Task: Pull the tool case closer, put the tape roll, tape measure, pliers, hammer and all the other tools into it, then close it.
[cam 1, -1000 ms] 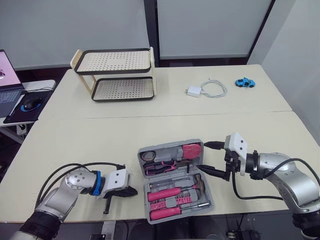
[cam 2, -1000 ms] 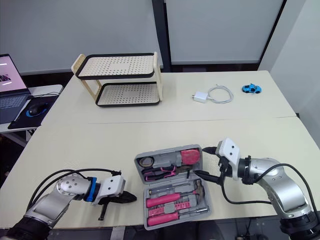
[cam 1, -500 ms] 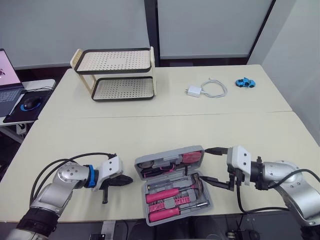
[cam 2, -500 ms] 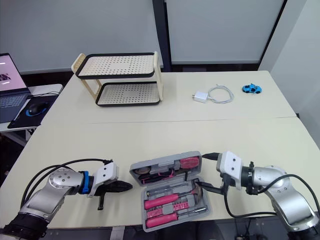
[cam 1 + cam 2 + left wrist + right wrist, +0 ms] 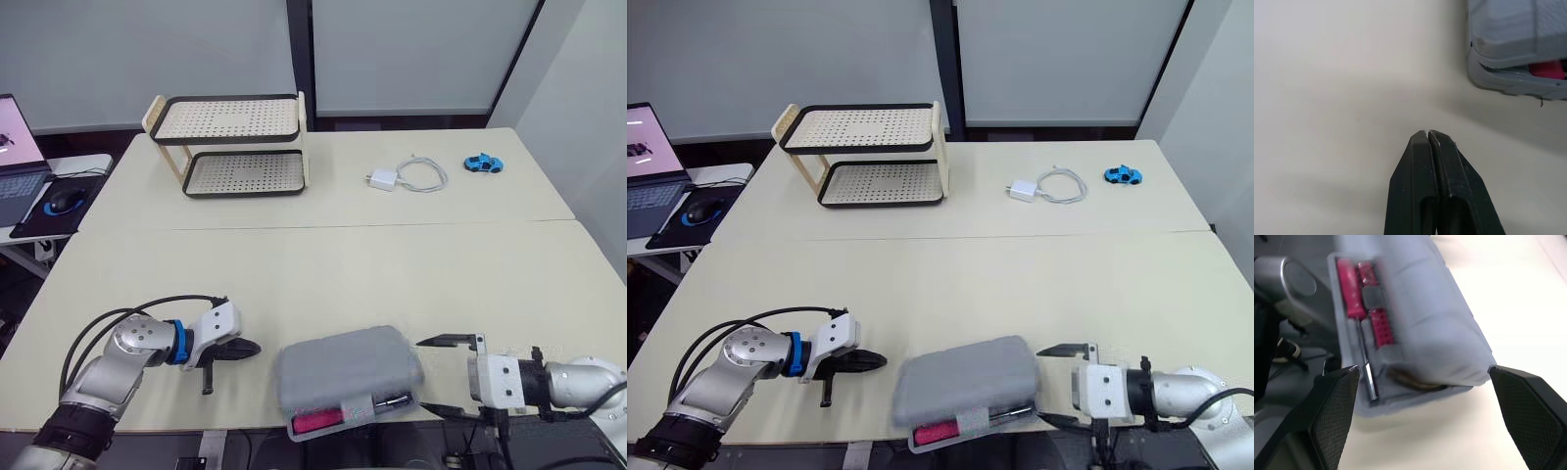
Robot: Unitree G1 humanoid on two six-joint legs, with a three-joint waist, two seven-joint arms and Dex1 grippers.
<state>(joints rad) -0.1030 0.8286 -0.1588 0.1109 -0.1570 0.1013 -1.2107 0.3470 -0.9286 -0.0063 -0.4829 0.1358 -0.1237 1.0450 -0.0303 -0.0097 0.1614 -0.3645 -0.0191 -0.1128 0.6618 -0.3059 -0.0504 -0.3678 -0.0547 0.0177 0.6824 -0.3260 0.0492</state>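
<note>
- Tool case (image 5: 345, 370) sits at bottom centre of the head view, hard against the near edge of the desk (image 5: 411, 264). Its front lip looks to overhang that edge.
- Lid is coming down but not shut. A gap along the front shows pink handles (image 5: 317, 422) and a metal shank (image 5: 1367, 377).
- Right end effector (image 5: 437, 376): fingers spread wide and holding nothing. It is level with the case's right end and just clear of it.
- Left end effector (image 5: 251, 348): fingers pressed together and empty. It lies low on the desk, near the case's left side but apart from it.

Risks, judged from this:
- The lid is still swinging down and does not yet rest on the rim. Pressing it home could jam on a proud handle or the shank. The latch would then miss, or the lid would spring back.
- A downward push near the front lip, with the case this close to the edge, could tip it off the desk and spill the tools.
- A sideways nudge from the open right fingers would slide the unlatched case towards the left end effector and skew it. Nothing braces the case on that side.
- Any lift before latching would let the lid drop open.
</note>
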